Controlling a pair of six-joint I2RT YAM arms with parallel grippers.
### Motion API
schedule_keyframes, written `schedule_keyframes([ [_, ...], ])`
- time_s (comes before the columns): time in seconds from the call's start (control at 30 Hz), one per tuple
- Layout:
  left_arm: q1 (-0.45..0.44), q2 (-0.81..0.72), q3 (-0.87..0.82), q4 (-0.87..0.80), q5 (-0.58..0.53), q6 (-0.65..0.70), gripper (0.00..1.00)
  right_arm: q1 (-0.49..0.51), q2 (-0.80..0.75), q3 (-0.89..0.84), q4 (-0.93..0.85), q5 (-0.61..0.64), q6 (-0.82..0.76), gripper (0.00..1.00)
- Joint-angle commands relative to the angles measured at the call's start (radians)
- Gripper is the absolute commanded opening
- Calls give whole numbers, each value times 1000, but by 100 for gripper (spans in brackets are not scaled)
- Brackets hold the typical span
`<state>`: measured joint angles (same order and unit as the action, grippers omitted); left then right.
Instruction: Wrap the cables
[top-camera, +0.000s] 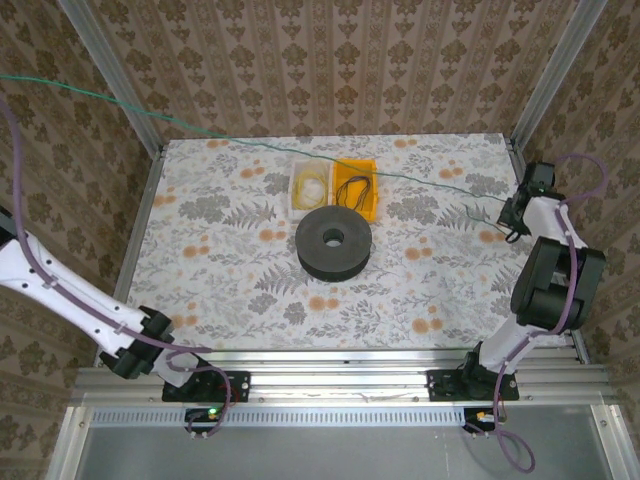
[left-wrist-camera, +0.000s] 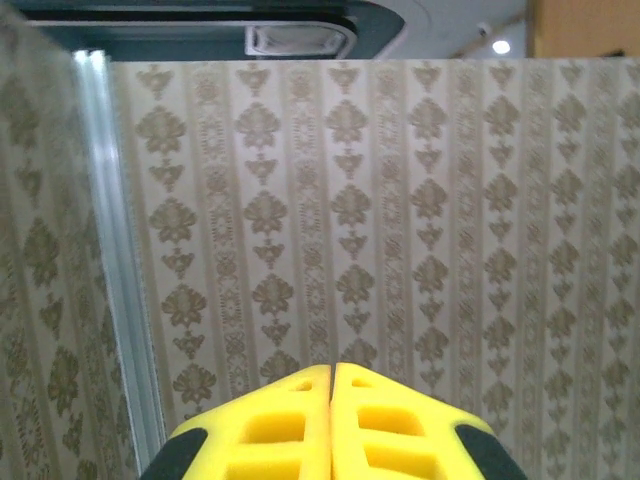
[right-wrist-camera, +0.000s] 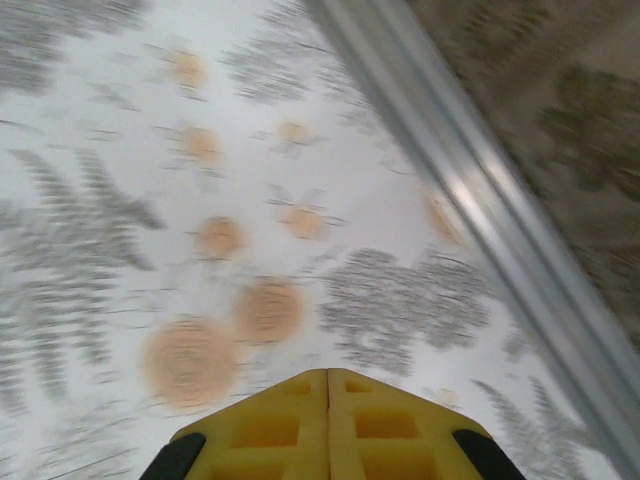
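Cables first: one long green cable (top-camera: 230, 136) stretches across the table (top-camera: 220, 270), past the far side of the trays. If I tug it, it may snag the black spool (top-camera: 333, 243) or tip a tray. The orange tray (top-camera: 369, 209) holds a dark coil (top-camera: 355, 187). The white tray (top-camera: 295, 201) holds a pale yellow coil (top-camera: 312, 186). My left gripper (left-wrist-camera: 331, 400) and right gripper (right-wrist-camera: 328, 395) are clenched tight. The right one pinches the green cable.
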<state>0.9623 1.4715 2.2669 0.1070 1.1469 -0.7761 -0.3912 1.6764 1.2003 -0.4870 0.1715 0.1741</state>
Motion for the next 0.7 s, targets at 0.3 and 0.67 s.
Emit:
schedule_keyframes([
  [0.3, -481, -165, -450, -255, -242, 421, 0, 160, -94, -17, 116, -465, -45, 0],
  [0.67, -721, -196, -550, -361, -343, 546, 0, 249, -77, -14, 95, -242, -78, 5],
])
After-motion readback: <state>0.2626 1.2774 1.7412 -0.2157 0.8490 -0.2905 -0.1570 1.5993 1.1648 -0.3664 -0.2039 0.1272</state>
